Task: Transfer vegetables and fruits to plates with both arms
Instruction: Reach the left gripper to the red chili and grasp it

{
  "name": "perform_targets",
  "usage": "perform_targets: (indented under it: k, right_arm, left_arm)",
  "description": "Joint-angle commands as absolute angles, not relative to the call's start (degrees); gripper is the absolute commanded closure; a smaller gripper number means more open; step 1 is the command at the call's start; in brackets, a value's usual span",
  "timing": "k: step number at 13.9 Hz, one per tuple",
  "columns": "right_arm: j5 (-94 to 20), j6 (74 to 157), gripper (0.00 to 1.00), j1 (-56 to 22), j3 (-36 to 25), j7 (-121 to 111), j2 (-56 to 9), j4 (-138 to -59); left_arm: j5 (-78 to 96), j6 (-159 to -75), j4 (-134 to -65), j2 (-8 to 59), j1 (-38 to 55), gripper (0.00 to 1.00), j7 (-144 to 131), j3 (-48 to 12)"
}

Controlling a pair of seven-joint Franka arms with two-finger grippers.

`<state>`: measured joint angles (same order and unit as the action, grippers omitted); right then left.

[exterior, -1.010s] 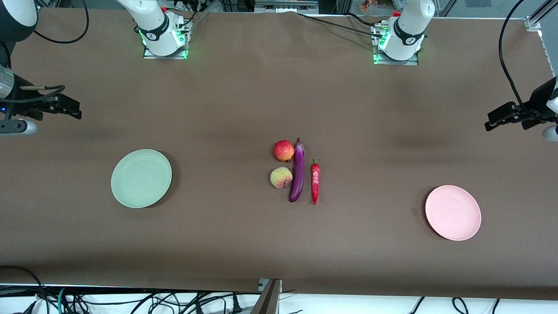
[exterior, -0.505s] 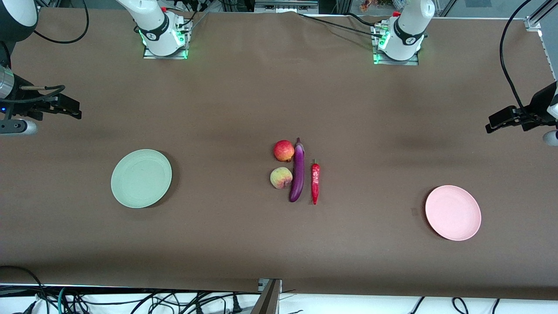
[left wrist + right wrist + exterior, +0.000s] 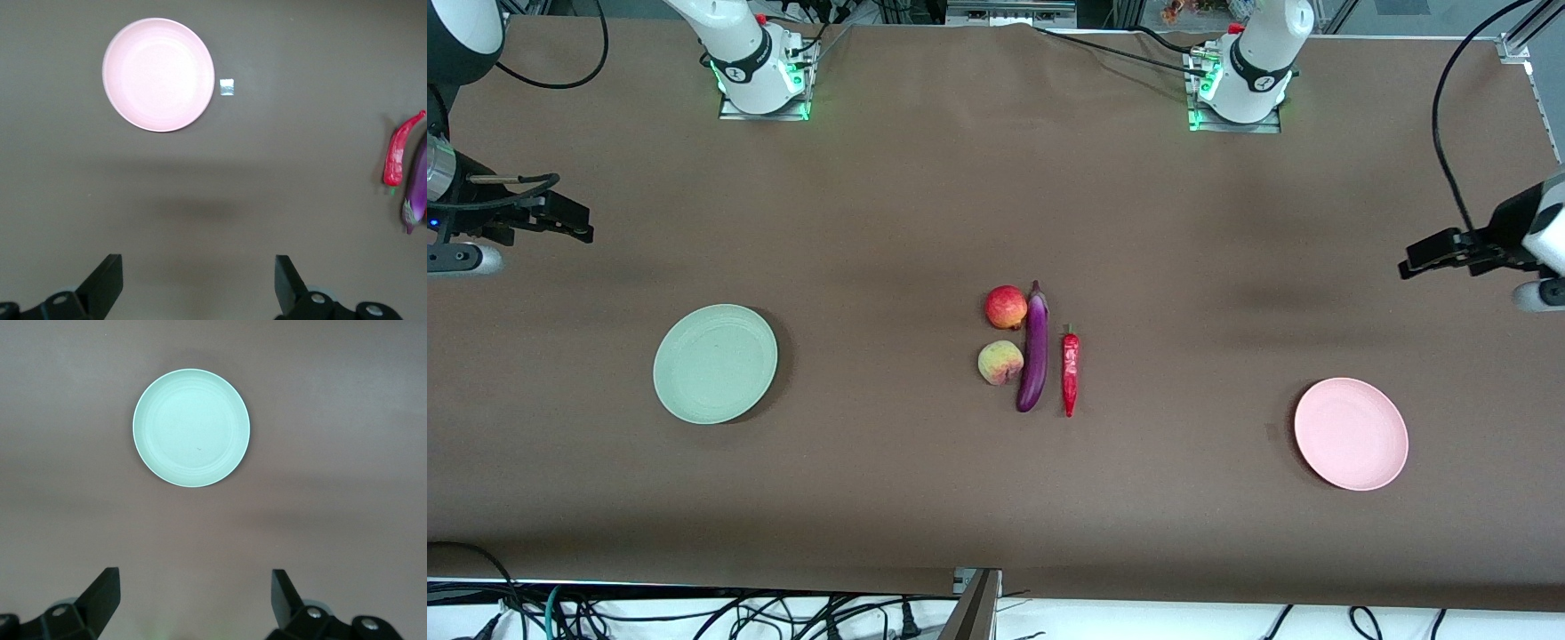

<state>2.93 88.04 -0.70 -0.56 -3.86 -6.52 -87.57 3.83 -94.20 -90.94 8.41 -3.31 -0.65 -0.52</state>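
Observation:
In the middle of the brown table lie a red fruit (image 3: 1006, 308) and a peach-like fruit (image 3: 1000, 363), which is nearer the front camera. A long purple eggplant (image 3: 1034, 353) lies beside them, then a red chili (image 3: 1070, 373) toward the left arm's end. The mint green plate (image 3: 715, 364) sits toward the right arm's end and the pink plate (image 3: 1351, 434) toward the left arm's end. Both plates hold nothing. My left gripper (image 3: 1409, 260) hangs open over bare cloth at its end of the table. My right gripper (image 3: 585, 227) is open over bare cloth at the other end.
A small silver square (image 3: 227, 87) lies on the cloth next to the pink plate (image 3: 159, 75). The arm bases (image 3: 763, 76) (image 3: 1240, 84) stand along the table's back edge. Cables hang off the edge nearest the front camera.
My left gripper has shifted a little toward the middle of the table. The right arm, the produce and the plates have not moved.

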Motion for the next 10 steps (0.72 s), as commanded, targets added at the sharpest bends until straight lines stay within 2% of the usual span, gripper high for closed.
perform_targets:
  k: [1, 4, 10]
  right_arm:
    - [2.64, 87.54, 0.00, -0.17, -0.26, -3.51, -7.29, -85.96]
    - [2.64, 87.63, 0.00, -0.17, -0.26, -3.78, -7.38, -85.87]
    - [2.64, 87.63, 0.00, -0.26, -0.18, -4.13, -7.91, -85.96]
  left_arm:
    - [4.48, -92.99, -86.14, 13.52, 2.52, 0.00, -5.51, -0.79]
    - [4.92, -93.77, -86.13, 16.42, 9.03, 0.00, -11.68, -0.97]
    - [4.92, -107.39, -86.04, 26.70, 20.38, 0.00, -20.38, -1.05]
